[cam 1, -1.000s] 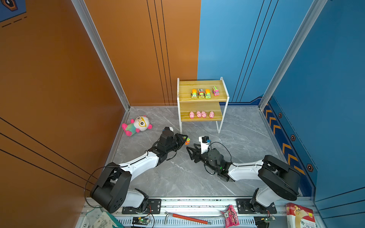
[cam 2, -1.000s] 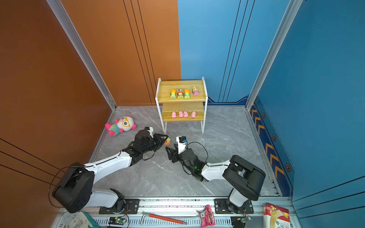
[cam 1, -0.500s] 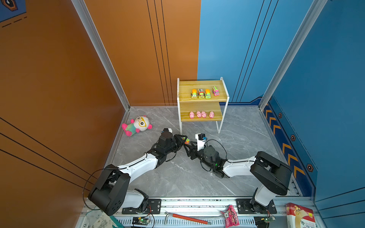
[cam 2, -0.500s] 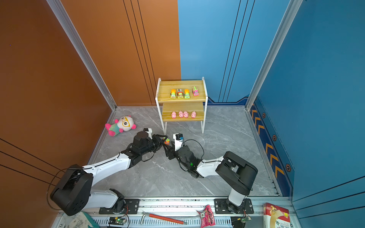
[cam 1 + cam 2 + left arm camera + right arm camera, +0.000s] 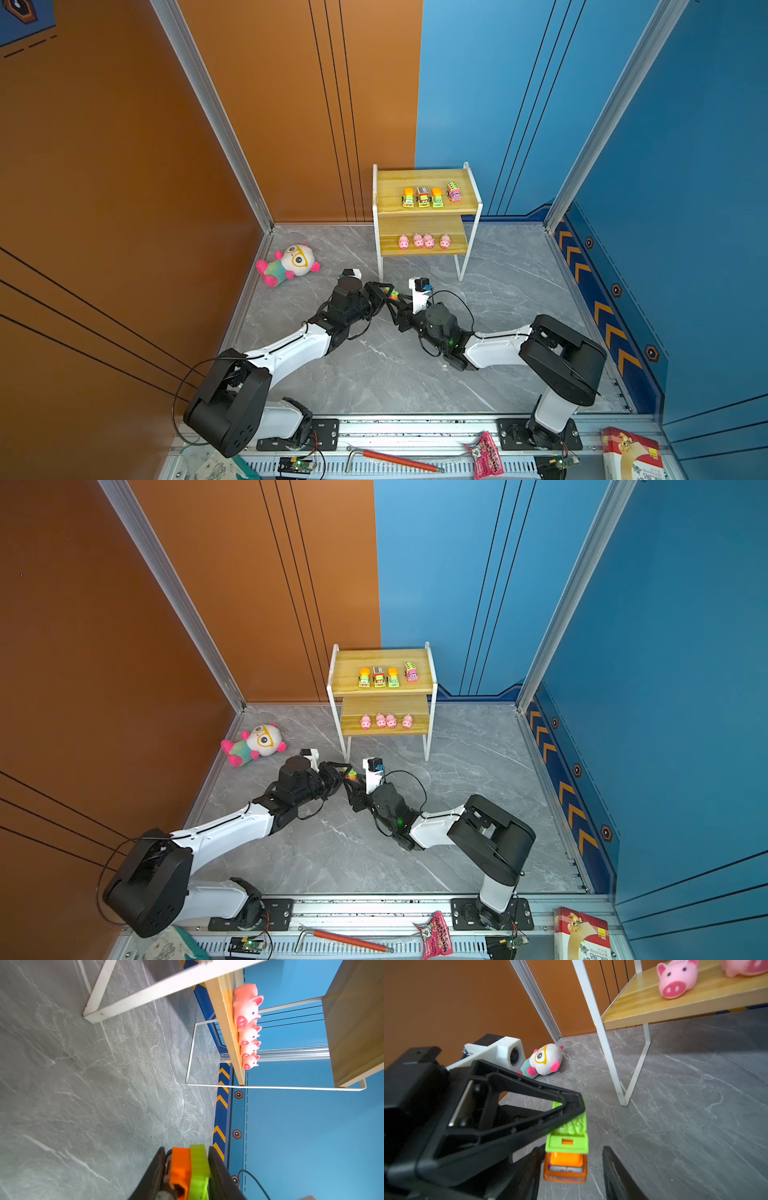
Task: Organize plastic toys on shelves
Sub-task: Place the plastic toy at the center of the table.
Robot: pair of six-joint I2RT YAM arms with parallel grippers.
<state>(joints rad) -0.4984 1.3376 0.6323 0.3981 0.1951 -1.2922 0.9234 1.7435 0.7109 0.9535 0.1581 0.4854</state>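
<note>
The left gripper [image 5: 187, 1157] is clamped tight on a small orange and green truck [image 5: 180, 1169], with its two black fingers [image 5: 218, 1174] pressed against the toy's sides. In both top views this grip is held well above the grey marbled floor [image 5: 374, 374], just in front of the rack [image 5: 390, 178], near its front leg on the orange-wall side. The wheels do not touch the floor. The right gripper [image 5: 572, 1150] points at the same toy from the opposite side, its jaws partly open and standing on either side of the orange cab end. In the right wrist view a clear gap shows between one finger [image 5: 612, 1167] and the toy. The other finger [image 5: 535, 1163] lies close beside it, but contact there cannot be made out. So this gripper has hold of nothing. On the rack's upper board, four more trucks [image 5: 423, 196] stand in a row facing forward, three close together and the pink one [image 5: 454, 192] a little apart. On the lower, narrower board four pink pigs [image 5: 418, 240] stand in a line, snouts to the front. A plush doll [image 5: 291, 264] with a white head lies on the floor beside the orange wall, well apart from both grippers.
</note>
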